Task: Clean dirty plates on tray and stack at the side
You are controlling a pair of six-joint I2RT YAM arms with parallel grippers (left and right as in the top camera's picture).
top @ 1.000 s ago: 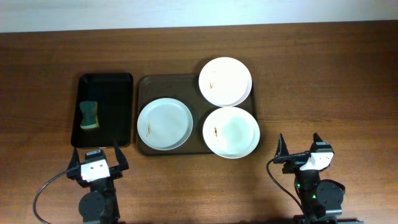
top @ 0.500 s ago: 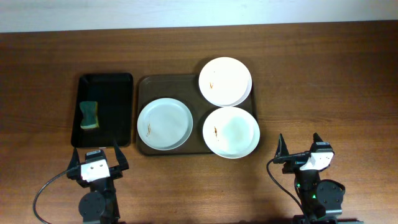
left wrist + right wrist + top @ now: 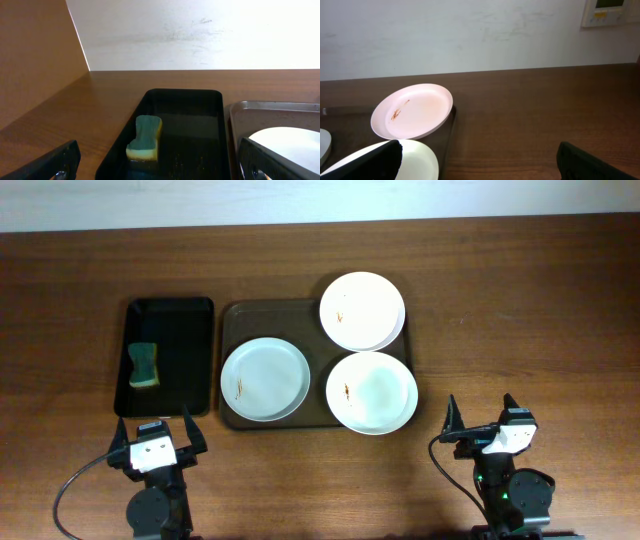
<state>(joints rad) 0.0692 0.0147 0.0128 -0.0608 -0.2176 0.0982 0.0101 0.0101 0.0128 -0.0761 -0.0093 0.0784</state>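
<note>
From overhead we see the left gripper (image 3: 156, 426) near the front edge of the table (image 3: 560, 300), jaws apart, empty. Its wrist view alone shows a brown panel (image 3: 35, 65) rising at the left. Ahead, a sponge (image 3: 144, 365) lies in the black tray (image 3: 185, 330). Beside it the brown tray (image 3: 240, 320) carries the left plate (image 3: 265, 380), the far plate (image 3: 362, 311) and the near plate (image 3: 371, 392), all streaked brown. Only the right wrist view shows the far plate tilted on the tray's rim. The right gripper (image 3: 481, 408) stands jaws apart, empty
</note>
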